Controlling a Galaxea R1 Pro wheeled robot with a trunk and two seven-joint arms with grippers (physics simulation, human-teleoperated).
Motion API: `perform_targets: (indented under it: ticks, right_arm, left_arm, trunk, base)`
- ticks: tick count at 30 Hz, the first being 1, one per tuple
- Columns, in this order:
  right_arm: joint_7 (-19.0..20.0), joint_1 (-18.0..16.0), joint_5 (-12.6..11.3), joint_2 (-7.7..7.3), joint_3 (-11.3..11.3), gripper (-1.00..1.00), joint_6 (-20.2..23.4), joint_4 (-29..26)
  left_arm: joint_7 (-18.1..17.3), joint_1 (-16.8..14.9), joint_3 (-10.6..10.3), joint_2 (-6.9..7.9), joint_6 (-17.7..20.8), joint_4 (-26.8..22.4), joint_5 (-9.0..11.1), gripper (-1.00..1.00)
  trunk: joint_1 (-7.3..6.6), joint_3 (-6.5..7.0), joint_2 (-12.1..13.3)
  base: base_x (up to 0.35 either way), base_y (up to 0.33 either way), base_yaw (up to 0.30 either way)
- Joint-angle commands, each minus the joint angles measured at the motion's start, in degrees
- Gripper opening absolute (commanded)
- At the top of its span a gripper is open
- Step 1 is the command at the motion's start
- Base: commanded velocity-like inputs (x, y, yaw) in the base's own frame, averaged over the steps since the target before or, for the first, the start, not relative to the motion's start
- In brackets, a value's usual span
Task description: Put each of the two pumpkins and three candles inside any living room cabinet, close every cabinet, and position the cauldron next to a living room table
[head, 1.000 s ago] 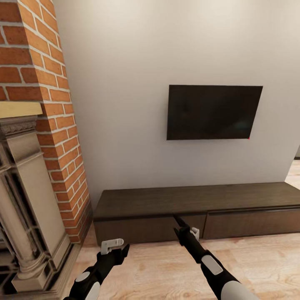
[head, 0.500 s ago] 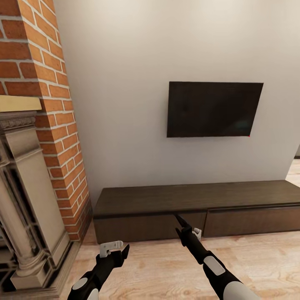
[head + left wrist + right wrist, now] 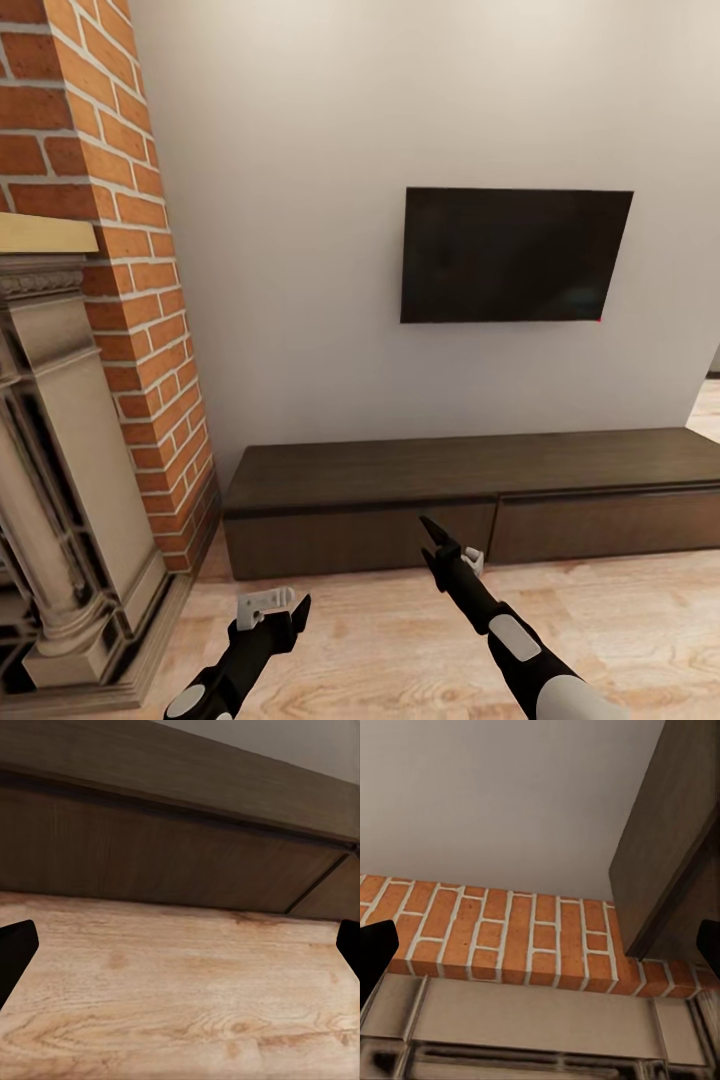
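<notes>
The left claw has sunk slightly lower in the head view. From there, the cabinet (image 3: 470, 495) runs along the wall under a dark television (image 3: 515, 255), its fronts shut. Left claw (image 3: 268, 610) and right claw (image 3: 448, 545) hang before it, spread wide. Left wrist view: cabinet front (image 3: 165, 855) above plank floor (image 3: 180, 1005). Right wrist view: brick chimney (image 3: 502, 937), cabinet end (image 3: 675, 832).

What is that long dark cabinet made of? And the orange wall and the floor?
The cabinet looks like dark brown wood with a matte finish: faint grain runs along its top and front panels. The orange wall is a brick column, rough red-orange blocks with pale mortar lines. The floor looks like light wood planks, with wavy grain and knots. It is a render, so these are only looks.
</notes>
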Motion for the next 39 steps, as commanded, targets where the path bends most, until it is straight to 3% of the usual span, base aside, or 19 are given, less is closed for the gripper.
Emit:
perform_targets:
  ticks: [1, 39]
  right_arm:
    - [0.0, 0.0, -0.5, 0.04, -0.1, 1.00, 0.5, 0.0]
    - [-0.1, 0.0, -0.6, -0.08, -0.2, 1.00, 2.1, 1.0]
  left_arm:
    - [0.5, 0.0, -0.2, 0.08, 0.2, -0.1, 0.6, 1.00]
    - [0.6, 0.0, -0.3, 0.08, 0.0, 0.2, 0.5, 1.00]
  trunk:
    - [0.22, -0.25, -0.4]
    - [8.57, -7.07, -15.7]
  base:
    - [0.000, 0.000, 0.000]
    - [0.000, 0.000, 0.000]
